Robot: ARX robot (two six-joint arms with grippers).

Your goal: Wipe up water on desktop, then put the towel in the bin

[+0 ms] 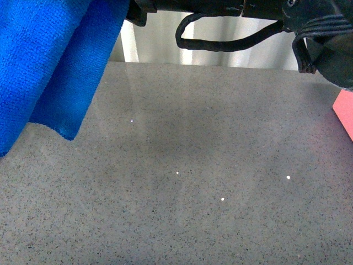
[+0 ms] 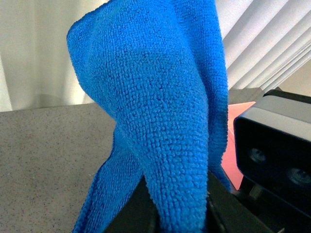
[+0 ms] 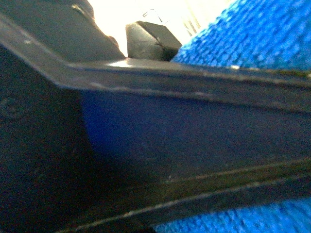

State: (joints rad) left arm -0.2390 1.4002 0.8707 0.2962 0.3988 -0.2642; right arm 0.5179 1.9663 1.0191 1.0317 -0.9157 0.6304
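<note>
The bright blue ribbed cloth towel (image 1: 49,61) hangs over the glossy speckled dark-grey bench (image 1: 209,165) at 10 o'clock in the front view, pinched in the closed left jaws. We cannot tell how the right jaws stand, though the towel lies close against them. We judge that the loose folds could slip free or snag the black looped cable (image 1: 220,41) at 12 o'clock, and they mask the left wrist camera; no brand, label or writing is readable.

No readable text, label or number shows on the towel (image 1: 49,61) or desktop (image 1: 193,182).
</note>
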